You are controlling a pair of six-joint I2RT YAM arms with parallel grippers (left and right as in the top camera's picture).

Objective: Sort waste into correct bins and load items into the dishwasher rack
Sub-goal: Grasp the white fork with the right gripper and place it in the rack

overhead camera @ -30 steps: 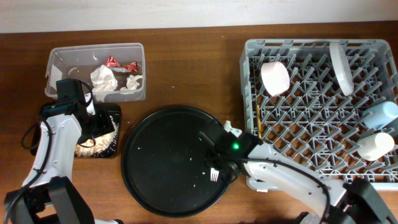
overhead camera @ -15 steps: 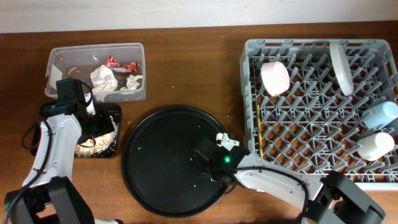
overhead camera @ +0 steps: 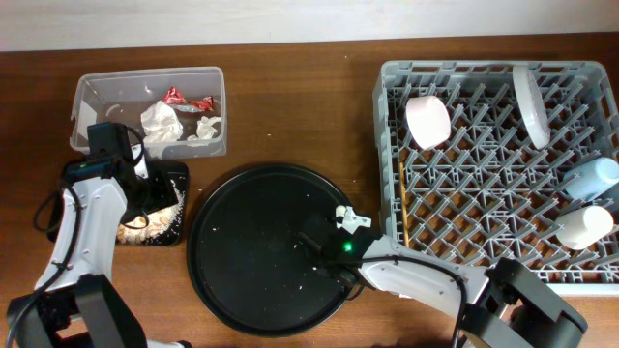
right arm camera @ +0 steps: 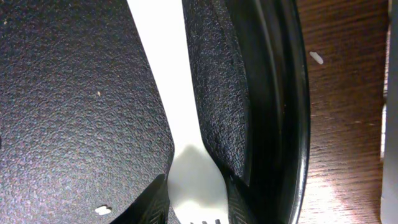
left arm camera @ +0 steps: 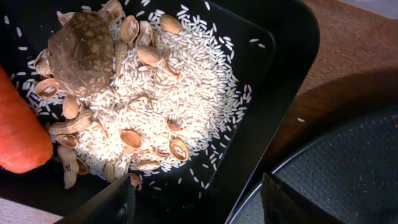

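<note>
A white fork [right arm camera: 168,74] lies on the large round black tray [overhead camera: 242,251] near its right rim. My right gripper [right arm camera: 194,202] has its fingers against both sides of the fork's head; in the overhead view the right gripper [overhead camera: 324,253] hides the fork. My left gripper [left arm camera: 196,202] is open over the shallow black tray [left arm camera: 292,68], which holds rice and nut shells [left arm camera: 174,93] and an orange carrot piece [left arm camera: 18,130]. The clear tub [overhead camera: 92,97] holds white tissues [overhead camera: 160,123] and a red wrapper [overhead camera: 174,95]. The grey rack [overhead camera: 387,145] holds a pinkish bowl [overhead camera: 427,121], a white plate [overhead camera: 531,104], two cups [overhead camera: 592,176] and chopsticks [overhead camera: 403,203].
The round tray's raised rim [right arm camera: 292,112] runs just right of the fork, with brown wood table [right arm camera: 348,124] beyond it. A brownish lump [left arm camera: 87,50] sits on the rice. The round tray's edge [left arm camera: 348,174] lies close beside the shallow black tray.
My right gripper has moved down over the round tray onto the fork, which it now covers in the overhead view. The left arm has not moved.
</note>
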